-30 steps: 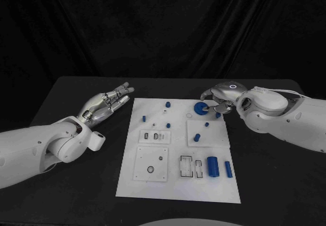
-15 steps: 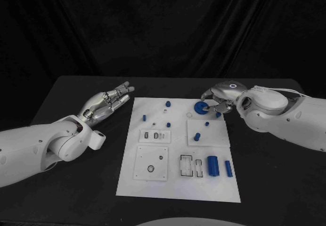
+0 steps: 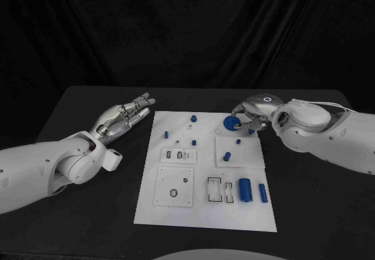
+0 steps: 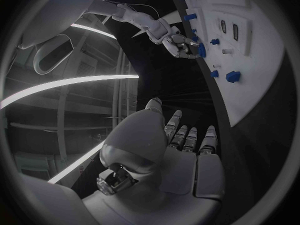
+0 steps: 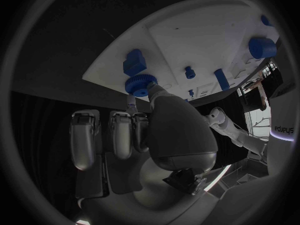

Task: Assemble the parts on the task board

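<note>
Right hand (image 3: 251, 116) grips a blue gear (image 3: 231, 123) at its fingertips, at the far right corner of the task board (image 3: 205, 216). Left hand (image 3: 121, 118) lies released, fingers extended, above the tabletop (image 3: 86, 216) beside the board's far left corner.

My left hand (image 4: 181, 150) lies flat with its fingers straight and side by side, holding nothing, above the black table (image 4: 187, 80) beside the white task board (image 4: 250, 60). Across the board, my right hand (image 4: 181, 42) curls its fingers at a blue part (image 4: 201, 50) on the board's edge, while a blue block (image 4: 232, 76) stands nearer to me.
</note>
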Controlling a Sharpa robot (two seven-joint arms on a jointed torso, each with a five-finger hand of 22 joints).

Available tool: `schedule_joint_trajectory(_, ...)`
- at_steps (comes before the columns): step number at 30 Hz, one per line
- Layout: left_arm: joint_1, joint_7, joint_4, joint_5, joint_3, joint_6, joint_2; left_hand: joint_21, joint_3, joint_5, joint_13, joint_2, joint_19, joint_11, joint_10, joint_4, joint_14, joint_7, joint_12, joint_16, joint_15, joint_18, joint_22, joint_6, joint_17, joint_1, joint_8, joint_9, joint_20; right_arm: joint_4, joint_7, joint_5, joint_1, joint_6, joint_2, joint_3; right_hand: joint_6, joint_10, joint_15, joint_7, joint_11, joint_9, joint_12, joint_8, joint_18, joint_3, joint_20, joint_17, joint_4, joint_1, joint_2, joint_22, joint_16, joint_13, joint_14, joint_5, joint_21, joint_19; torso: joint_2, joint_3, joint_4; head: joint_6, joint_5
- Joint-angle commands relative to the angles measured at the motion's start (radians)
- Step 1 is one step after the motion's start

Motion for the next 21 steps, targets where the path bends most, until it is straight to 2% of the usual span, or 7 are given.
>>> schedule_joint_trajectory(1,0.002,0.060,0.000,0.001,0.001,0.013,0.002,-0.003,0.006,0.003,0.001,0.000,-0.002,0.009,-0.001,0.002,0.001,0.006,0.003,-0.004,0.003,0.018,0.001,0.001,-0.001,0.009,0.005,0.001,0.005,-0.002,0.002,-0.007,-0.007,0.032,0.000,-0.002,0.018,0.106,0.008,0.001,0.008,-0.004,0.003,0.002,-0.008,-0.003,0.005,0.263,0.005,0.003,0.001,0.263,0.003,0.263,0.107,-0.012,0.003,0.104,0.000,0.0001,0.0001,-0.001,0.001)
schedule_joint_trajectory(7,0.002,0.060,-0.001,0.001,0.001,0.014,0.003,-0.003,0.006,0.005,0.001,0.001,-0.002,0.010,-0.001,0.001,0.001,0.006,0.003,-0.004,0.004,0.018,0.001,0.000,-0.001,0.009,0.005,0.001,0.006,-0.004,-0.001,-0.007,-0.008,0.043,0.004,-0.002,0.037,0.106,0.009,0.004,0.010,-0.006,0.003,0.009,-0.008,0.000,0.007,0.263,0.003,0.011,0.002,0.263,0.003,0.263,0.107,-0.015,0.003,0.104,0.000,-0.0002,-0.0007,-0.004,0.002)
schedule_joint_trajectory(12,0.002,0.059,-0.002,0.001,0.001,0.015,0.004,-0.003,0.007,0.006,0.001,0.002,-0.002,0.011,-0.001,0.001,0.001,0.007,0.003,-0.004,0.005,0.018,0.001,0.001,-0.001,0.010,0.005,0.001,0.006,-0.005,0.000,-0.007,-0.012,0.036,0.007,-0.002,0.065,0.106,0.011,0.004,0.011,-0.010,0.003,0.017,-0.008,0.007,0.009,0.263,-0.003,0.024,0.011,0.263,0.003,0.263,0.107,0.013,0.003,0.104,0.000,0.0001,0.0001,-0.005,0.003)
schedule_joint_trajectory(13,0.002,0.059,-0.002,0.001,0.001,0.015,0.004,-0.003,0.007,0.006,0.001,0.002,-0.002,0.011,-0.001,0.001,0.001,0.007,0.003,-0.004,0.005,0.018,0.001,0.001,-0.001,0.010,0.005,0.001,0.006,-0.005,0.001,-0.007,-0.013,0.031,0.007,-0.002,0.132,0.106,0.010,0.001,0.011,0.000,0.003,0.049,-0.008,0.017,0.008,0.263,-0.018,0.044,0.024,0.263,0.003,0.263,0.107,0.063,0.003,0.104,0.000,0.0001,0.0001,-0.005,0.003)
schedule_joint_trajectory(17,0.002,0.058,-0.003,0.001,0.001,0.015,0.004,-0.003,0.008,0.008,0.001,0.003,-0.001,0.011,-0.001,0.001,0.001,0.007,0.003,-0.004,0.006,0.018,0.001,0.000,-0.001,0.011,0.005,0.001,0.007,-0.007,0.006,-0.007,-0.015,0.008,0.009,-0.002,0.188,0.106,0.009,0.001,0.010,0.013,0.003,0.073,-0.008,0.019,0.008,0.263,-0.034,0.053,0.030,0.263,0.003,0.263,0.107,0.083,0.003,0.104,0.000,0.0000,0.0002,-0.005,0.004)
schedule_joint_trajectory(21,0.002,0.058,-0.004,0.001,0.001,0.015,0.004,-0.003,0.008,0.008,0.001,0.003,-0.001,0.011,-0.001,0.001,0.001,0.007,0.003,-0.004,0.006,0.018,0.001,0.000,-0.001,0.011,0.005,0.001,0.007,-0.007,0.014,-0.007,-0.017,-0.017,0.009,-0.002,0.220,0.106,0.006,-0.003,0.009,0.025,0.003,0.086,-0.008,0.021,0.006,0.263,-0.046,0.056,0.038,0.263,0.003,0.263,0.107,0.129,0.003,0.104,0.000,0.0000,-0.0002,-0.006,0.007)
